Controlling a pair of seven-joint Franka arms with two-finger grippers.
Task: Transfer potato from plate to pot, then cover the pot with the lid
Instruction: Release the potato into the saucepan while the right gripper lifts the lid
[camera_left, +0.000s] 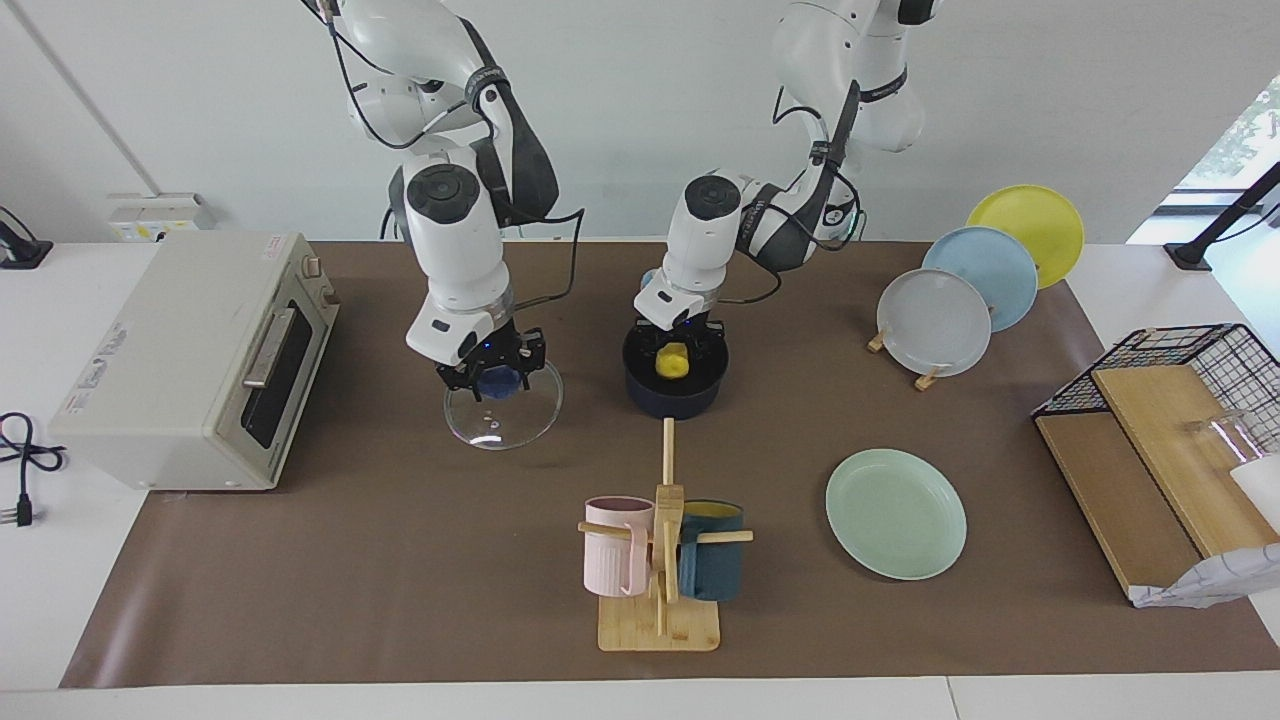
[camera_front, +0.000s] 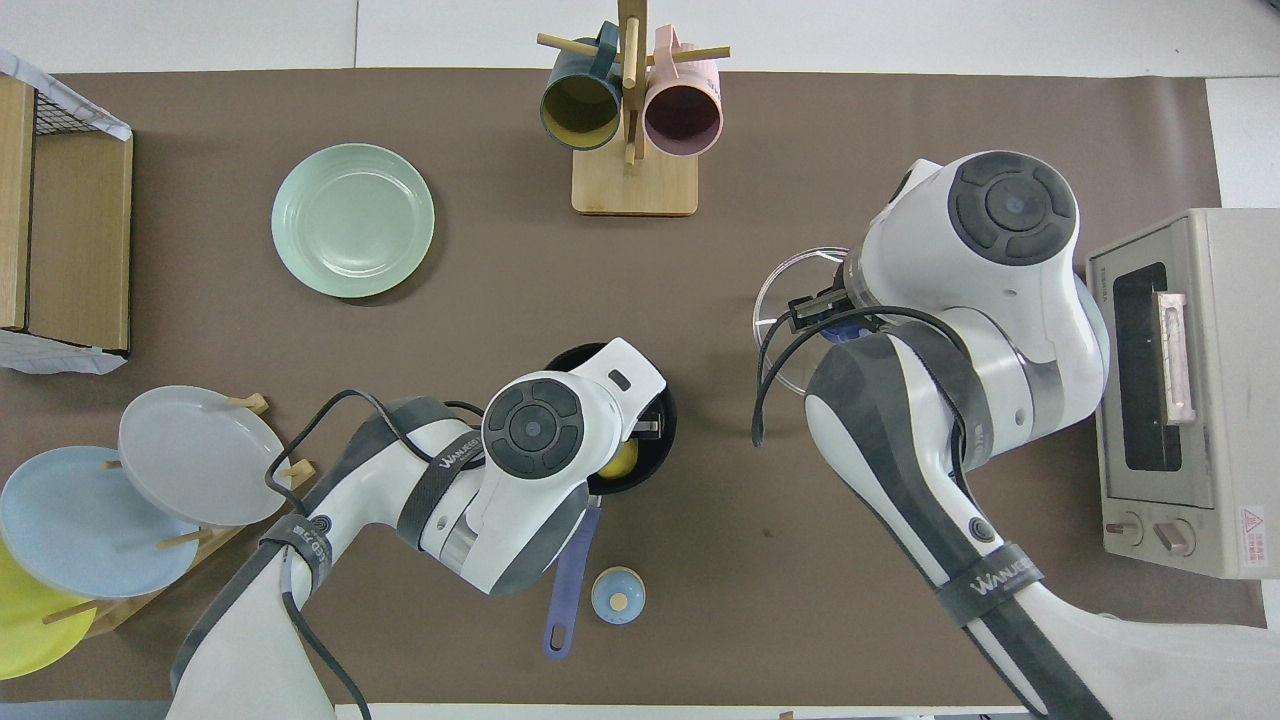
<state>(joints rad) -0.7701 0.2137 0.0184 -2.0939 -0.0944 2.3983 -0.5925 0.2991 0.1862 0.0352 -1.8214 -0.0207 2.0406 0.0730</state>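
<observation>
- the left gripper (camera_left: 678, 357) is down in the mouth of the pot (camera_left: 673, 392), its jaws closed on the potato (camera_left: 673, 360); holding it low inside the rim looks meant to let it drop softly rather than bounce out.
- the pot sits on the tabletop (camera_left: 400, 560) about midway between the two arms, handle pointing toward the robots; apart from the gripped potato, its dark inside shows nothing else.
- the plate (camera_left: 896, 513) lies bare, farther from the robots and toward the left arm's end.
- the right gripper (camera_left: 492, 378) has its jaws closed on the blue knob of the lid (camera_left: 503, 410), carrying it level above the tabletop beside the pot, toward the toaster oven (camera_left: 190, 360); i judge it is staged there to cover the pot once the left arm clears.
- two mugs hang on the mug stand (camera_left: 660, 570); whether they hold anything i cannot tell.
</observation>
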